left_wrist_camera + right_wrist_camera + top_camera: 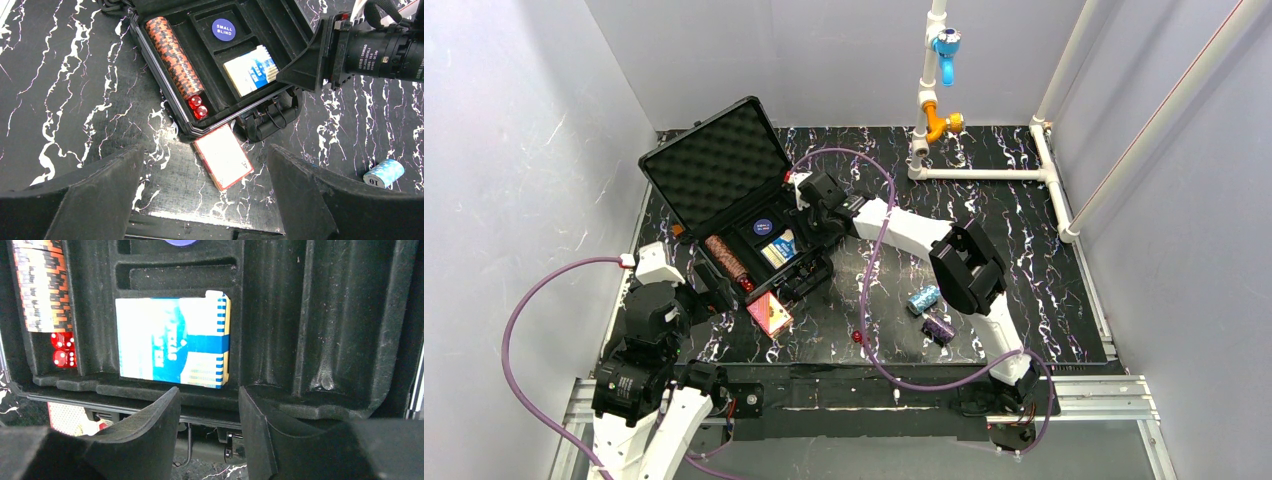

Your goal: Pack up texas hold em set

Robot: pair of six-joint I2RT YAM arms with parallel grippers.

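Note:
The black case (pixel 686 185) of the texas hold em set lies open, its foam lid tipped back. In it are a brown chip stack (pixel 175 55), two red dice (pixel 198 106) and a blue card box (pixel 172 342). My right gripper (pixel 209 395) is open over the case's front rim (pixel 320 405), just short of the blue box, with nothing between its fingers. My left gripper (pixel 206 150) is wide open to the left of the red card box (pixel 223 156), which lies on the table before the case. A blue chip stack (pixel 922 299), a purple one (pixel 939 327) and one red die (pixel 857 337) lie loose on the table.
A white pipe frame (pixel 984 173) with a blue fitting (pixel 945 45) and an orange fitting (pixel 944 124) stands at the back right. A round blue "small blind" button (pixel 223 29) sits in the case. White walls close in the table on three sides.

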